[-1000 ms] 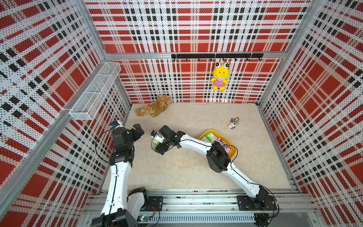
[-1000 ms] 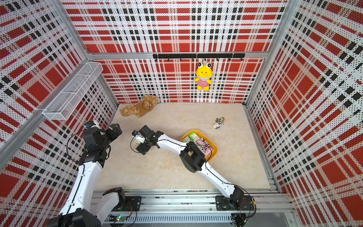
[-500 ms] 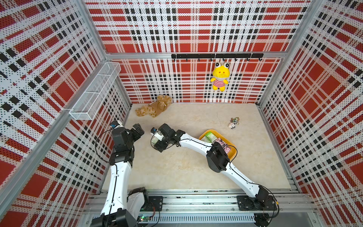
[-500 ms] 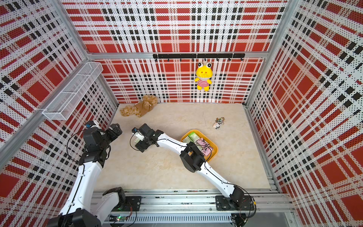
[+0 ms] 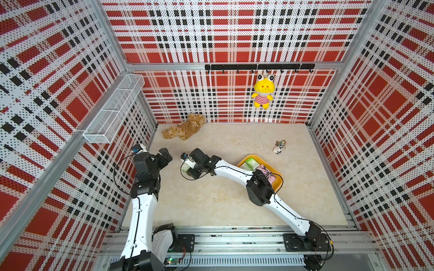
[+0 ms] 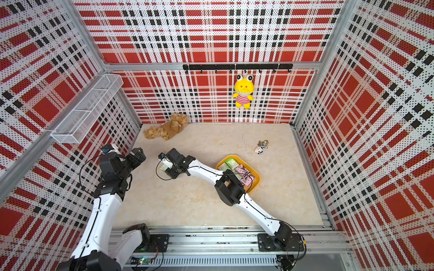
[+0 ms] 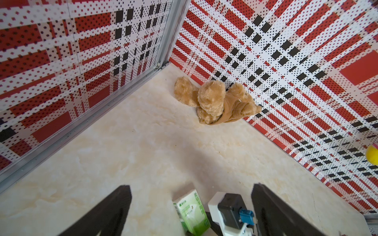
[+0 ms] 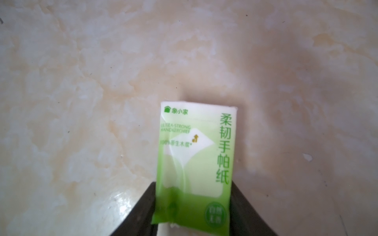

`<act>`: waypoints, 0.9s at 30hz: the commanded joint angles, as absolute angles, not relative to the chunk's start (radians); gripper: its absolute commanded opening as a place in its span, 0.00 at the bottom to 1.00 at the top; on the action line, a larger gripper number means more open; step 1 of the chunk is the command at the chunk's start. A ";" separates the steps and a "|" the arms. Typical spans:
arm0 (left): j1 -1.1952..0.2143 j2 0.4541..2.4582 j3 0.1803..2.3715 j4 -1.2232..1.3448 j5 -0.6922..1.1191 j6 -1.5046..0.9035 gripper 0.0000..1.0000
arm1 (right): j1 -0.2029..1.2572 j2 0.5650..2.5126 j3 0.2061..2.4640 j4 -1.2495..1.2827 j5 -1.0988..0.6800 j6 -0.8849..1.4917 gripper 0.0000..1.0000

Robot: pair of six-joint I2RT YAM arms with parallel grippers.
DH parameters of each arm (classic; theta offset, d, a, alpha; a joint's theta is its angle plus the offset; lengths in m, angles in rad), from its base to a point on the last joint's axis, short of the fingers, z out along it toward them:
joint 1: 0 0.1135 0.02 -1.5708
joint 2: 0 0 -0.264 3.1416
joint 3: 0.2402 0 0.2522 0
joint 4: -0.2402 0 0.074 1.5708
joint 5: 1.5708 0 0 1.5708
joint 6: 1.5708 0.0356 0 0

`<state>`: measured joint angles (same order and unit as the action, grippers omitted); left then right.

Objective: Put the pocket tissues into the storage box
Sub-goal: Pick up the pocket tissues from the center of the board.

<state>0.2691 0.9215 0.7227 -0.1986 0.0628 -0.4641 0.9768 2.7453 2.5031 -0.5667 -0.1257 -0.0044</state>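
My right gripper (image 8: pixel 193 196) is clamped on one green-and-white packet of the pocket tissues (image 8: pixel 196 155). The jaws pinch its two long edges near one short end, so its long axis runs straight out from the fingers and most of it sticks out past the tips. I cannot tell whether it is clear of the tabletop. The storage box (image 5: pixel 279 180) is what the coming move turns on. It lies well apart from the held packet, back along my right forearm and behind the wrist, so the packet points away from the box. In both top views the right arm reaches out low and long. Its elbow hangs over the box's near rim and hides part of it, and green and pink packets show in the uncovered part. The left gripper (image 5: pixel 165 155) is farther from the box than the right, just beyond the held packet, with its jaws wide apart and empty. I judge the carry belongs to the right arm, which must fold back toward the box and swing the packet around over it.
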 commanded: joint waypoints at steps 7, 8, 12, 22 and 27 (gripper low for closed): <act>0.278 0.897 0.756 -0.221 0.051 -0.451 0.99 | 0.955 2.632 2.463 -0.499 -0.162 -0.001 0.45; 0.277 0.896 0.759 -0.222 0.049 -0.451 0.99 | 0.951 2.613 2.456 -0.504 -0.161 -0.004 0.44; 0.279 0.893 0.761 -0.224 0.050 -0.458 0.99 | 0.933 2.494 2.337 -0.523 -0.162 -0.025 0.39; 0.276 0.904 0.783 -0.223 0.057 -0.466 0.99 | 0.917 1.973 1.755 -0.485 -0.058 -0.060 0.38; 0.260 0.891 0.762 -0.213 0.070 -0.489 0.99 | 0.898 1.717 1.477 -0.493 -0.015 0.000 0.38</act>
<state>0.2672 0.9073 0.7567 -0.2180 0.0631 -0.4732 0.9077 1.8084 1.5780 -0.4725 -0.0628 -0.0383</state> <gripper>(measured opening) 0.992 0.382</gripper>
